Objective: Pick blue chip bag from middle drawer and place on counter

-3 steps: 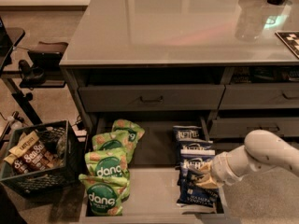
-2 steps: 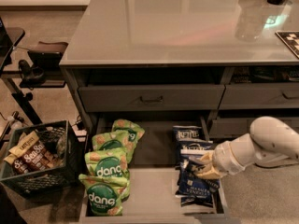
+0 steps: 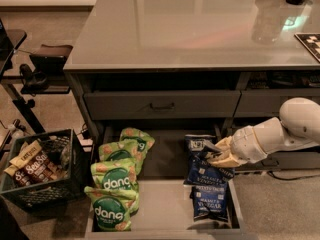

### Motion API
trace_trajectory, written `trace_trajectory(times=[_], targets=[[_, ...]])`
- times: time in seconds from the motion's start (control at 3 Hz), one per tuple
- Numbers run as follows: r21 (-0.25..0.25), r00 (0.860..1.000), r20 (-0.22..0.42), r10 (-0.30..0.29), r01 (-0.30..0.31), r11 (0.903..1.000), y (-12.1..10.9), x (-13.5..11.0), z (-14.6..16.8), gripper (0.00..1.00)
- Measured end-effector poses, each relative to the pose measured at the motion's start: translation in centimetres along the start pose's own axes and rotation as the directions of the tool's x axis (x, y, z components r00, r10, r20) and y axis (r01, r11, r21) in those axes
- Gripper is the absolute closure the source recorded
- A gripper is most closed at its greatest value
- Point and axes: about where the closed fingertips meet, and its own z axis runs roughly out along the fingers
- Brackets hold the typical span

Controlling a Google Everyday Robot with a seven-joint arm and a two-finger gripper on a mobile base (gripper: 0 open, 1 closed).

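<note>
- I judge this to be the lifting step. The gripper [image 3: 221,156] is above the middle drawer [image 3: 165,204], at its right side, and the arm reaches in over the drawer's right wall.
- The blue chip bag [image 3: 204,174] I am after hangs tilted from the gripper, on the right, about halfway from front to back. The gripper sits right at this bag's rear edge.
- The gripper is closed and has hold of the bag. From here it looks to be pinching the bag's top edge.
- Two more blue bags lie in the same right-hand column, one at the back of the drawer [image 3: 197,143] and one at the front [image 3: 210,205]. All three overlap or touch, so a lift could drag a neighbour along.
- The green bags [image 3: 116,184] are heaped on the left side of the drawer, well apart from the gripper, and should not interfere.
- The next move, as I see it, calls for a continued straight rise clear of the drawer's front and of the closed drawer [image 3: 162,104] above it.
- After that the bag must go up and over to the counter [image 3: 190,29], which lies above and behind the drawer.
</note>
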Motion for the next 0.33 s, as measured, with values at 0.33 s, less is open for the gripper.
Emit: trace_trajectory(times=[0.33], targets=[[0.0,1.0,0.0,0.0,0.0,1.0,0.0,0.0,0.0,1.0]])
